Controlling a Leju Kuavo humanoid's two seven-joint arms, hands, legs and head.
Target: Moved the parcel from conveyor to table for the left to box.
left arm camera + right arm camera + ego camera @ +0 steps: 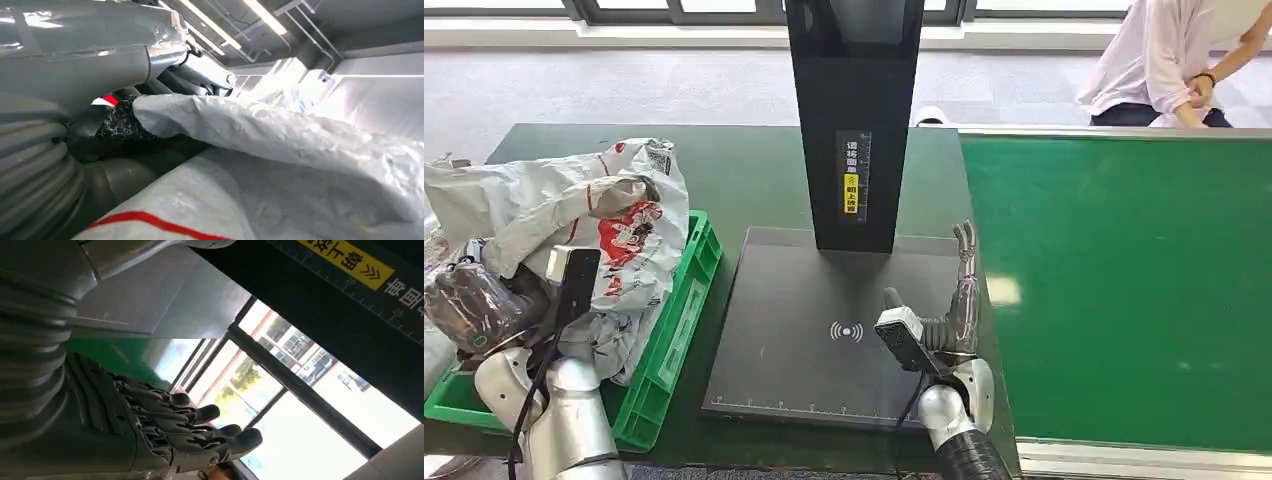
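Observation:
A crumpled grey-white parcel (604, 215) with red print lies on top of the green crate (686, 290) at the table's left. My left hand (472, 300) sits at the parcel's near left end. Up close, a fold of the parcel (280, 140) runs in between the thumb and fingers of that hand (75, 75), which grips it. My right hand (962, 290) hovers over the right edge of the black scanner plate (804, 340). Its fingers (200, 437) are stretched out straight and hold nothing.
A tall black scanner column (854, 120) stands at the back of the plate. The green conveyor belt (1124, 280) runs along the right. A person (1169, 60) in a light shirt stands at its far end. More grey bags lie at the far left (439, 250).

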